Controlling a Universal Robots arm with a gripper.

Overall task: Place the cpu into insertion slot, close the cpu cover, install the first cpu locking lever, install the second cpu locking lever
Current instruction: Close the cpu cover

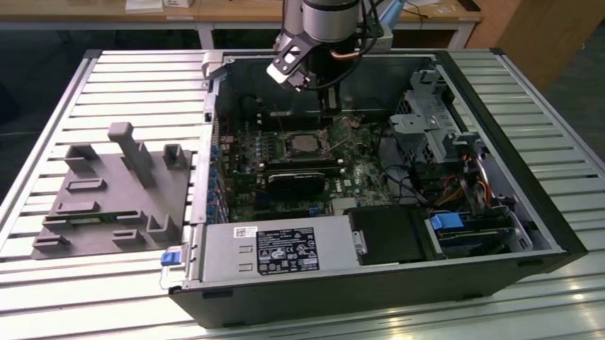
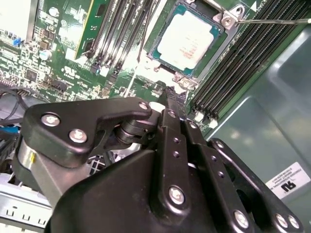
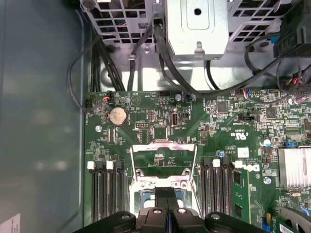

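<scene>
The cpu (image 2: 187,39) lies flat in the insertion slot (image 2: 187,82) on the green board, its silver-grey top showing; the exterior view has it as the cpu (image 1: 304,142) mid-board. The cpu cover (image 3: 164,143), a thin silver frame, is swung open away from the socket, with the board visible through its cut-out. A thin locking lever rod (image 2: 272,20) sticks out past one socket corner. My gripper (image 3: 165,193) hangs just above the socket's edge beside the cover's hinge end, fingers (image 2: 170,94) pressed together with nothing between them. From outside, the gripper (image 1: 330,122) reaches down into the case.
Black memory slots (image 2: 233,63) flank the socket on both sides. A metal drive cage (image 3: 197,24) with black cables (image 3: 165,58) stands beyond the board, and a finned heatsink (image 3: 294,167) sits off to one side. A grey fixture (image 1: 113,191) lies at the exterior view's left.
</scene>
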